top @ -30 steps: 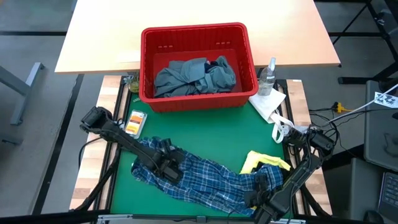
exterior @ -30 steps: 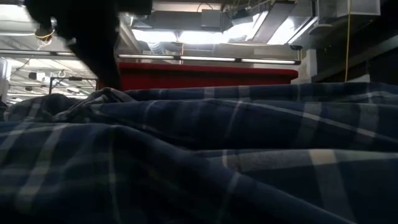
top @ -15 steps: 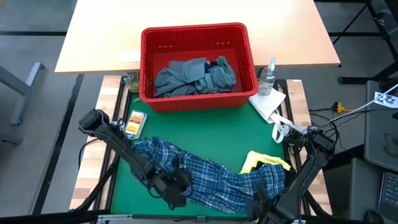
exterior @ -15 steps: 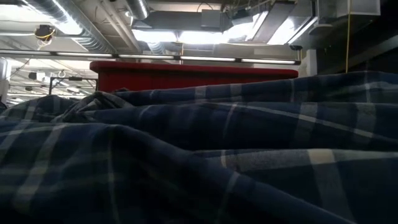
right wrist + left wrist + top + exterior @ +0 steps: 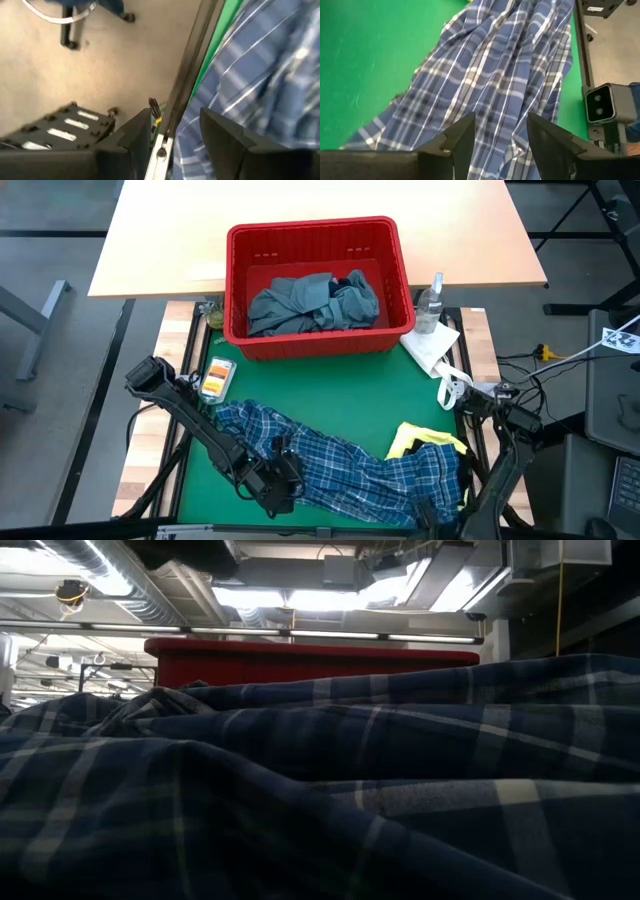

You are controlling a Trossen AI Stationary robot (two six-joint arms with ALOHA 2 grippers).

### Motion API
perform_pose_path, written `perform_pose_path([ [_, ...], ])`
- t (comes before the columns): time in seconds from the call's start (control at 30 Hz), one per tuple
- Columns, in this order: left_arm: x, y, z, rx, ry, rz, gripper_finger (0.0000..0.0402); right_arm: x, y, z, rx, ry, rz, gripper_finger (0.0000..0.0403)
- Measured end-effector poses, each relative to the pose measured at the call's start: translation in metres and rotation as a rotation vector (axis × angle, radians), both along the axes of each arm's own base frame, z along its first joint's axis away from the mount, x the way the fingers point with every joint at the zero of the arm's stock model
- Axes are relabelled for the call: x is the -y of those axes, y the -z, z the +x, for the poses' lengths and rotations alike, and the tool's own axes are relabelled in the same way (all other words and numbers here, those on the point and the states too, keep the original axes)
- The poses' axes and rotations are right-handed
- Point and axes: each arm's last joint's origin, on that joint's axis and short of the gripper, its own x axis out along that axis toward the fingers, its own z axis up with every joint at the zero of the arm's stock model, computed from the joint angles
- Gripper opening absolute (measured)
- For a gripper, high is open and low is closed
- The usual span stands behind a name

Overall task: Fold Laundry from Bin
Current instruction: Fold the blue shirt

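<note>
Your left claw (image 5: 272, 483) stands over the near-left end of the plaid shirt (image 5: 340, 470), and in the high view it sits slightly nearer the front edge of the tabletop (image 5: 345, 395) than half a second ago. The shirt lies stretched across the green mat, its left end drawn toward you compared with a second ago. The small yellow garment (image 5: 425, 438) peeks out beside its right end. The red bin (image 5: 318, 240) at the far side holds the grey-blue garment (image 5: 310, 302), with a dark one beside it. Your right claw (image 5: 432, 515) is at the front right corner, over the shirt's other end.

In the low view, plaid cloth fills the lower half and a little more, with the bin's rim (image 5: 310, 648) showing behind it. The dark arm that stood at the left a second ago is gone from there.

In the left wrist view, the left claw's fingers (image 5: 462, 140) are parted with only flat plaid between them: it has let go.

In the right wrist view, the right claw's fingers (image 5: 220, 131) are parted too, gripping nothing, above the mat's edge and the floor.

You have laid the shirt out; judging by this, smoothing and folding remain.
</note>
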Motion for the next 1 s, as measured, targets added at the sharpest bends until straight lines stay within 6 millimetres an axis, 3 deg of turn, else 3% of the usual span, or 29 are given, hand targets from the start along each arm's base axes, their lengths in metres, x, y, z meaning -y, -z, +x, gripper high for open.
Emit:
perform_pose_path([
  [0.17, -0.001, 0.007, -0.003, -0.012, -0.021, -0.01, 0.0176, -0.003, 0.008, -0.012, -0.041, 0.004, -0.063, 0.017],
  [0.43, -0.001, 0.008, -0.002, 0.001, -0.02, -0.021, 0.0175, 0.001, 0.014, -0.013, -0.075, 0.044, -0.122, 0.017],
  [0.83, -0.001, 0.008, -0.002, 0.003, -0.021, -0.022, 0.0174, -0.008, 0.067, -0.008, -0.137, 0.009, -0.256, 0.017],
  [1.0, -0.001, 0.008, -0.002, 0.004, -0.021, -0.023, 0.0174, -0.011, 0.078, -0.008, -0.173, 0.005, -0.265, 0.0168],
])
